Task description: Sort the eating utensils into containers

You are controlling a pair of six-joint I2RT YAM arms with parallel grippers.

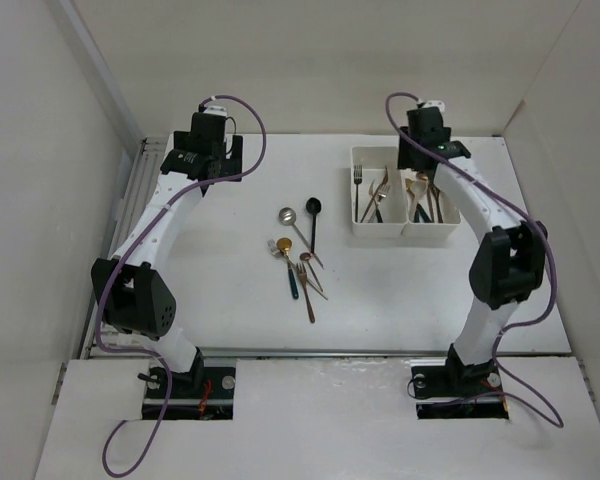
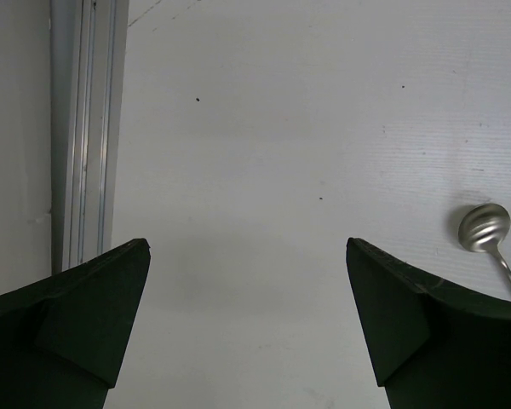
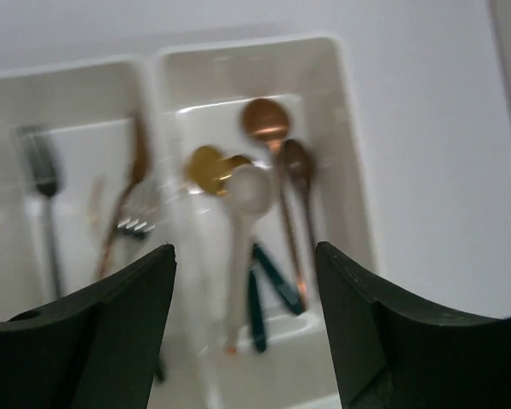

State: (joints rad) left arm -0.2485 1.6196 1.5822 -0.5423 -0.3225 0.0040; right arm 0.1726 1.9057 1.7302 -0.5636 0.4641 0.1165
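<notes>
The white two-compartment tray (image 1: 355,190) stands at the back right of the table. Its left bin (image 3: 68,94) holds forks (image 3: 41,175); its right bin (image 3: 341,128) holds several spoons (image 3: 264,119). My right gripper (image 3: 243,256) hangs open and empty above the spoon bin; in the top view it is over the tray (image 1: 423,150). Several loose utensils lie mid-table: a silver spoon (image 1: 287,215), a black spoon (image 1: 312,206), a gold spoon (image 1: 283,246), copper forks (image 1: 306,268). My left gripper (image 2: 247,247) is open and empty over bare table at the back left (image 1: 208,150); the silver spoon (image 2: 484,228) lies to its right.
An aluminium rail (image 2: 81,136) runs along the table's left edge beside the left gripper. White walls enclose the table at the back and both sides.
</notes>
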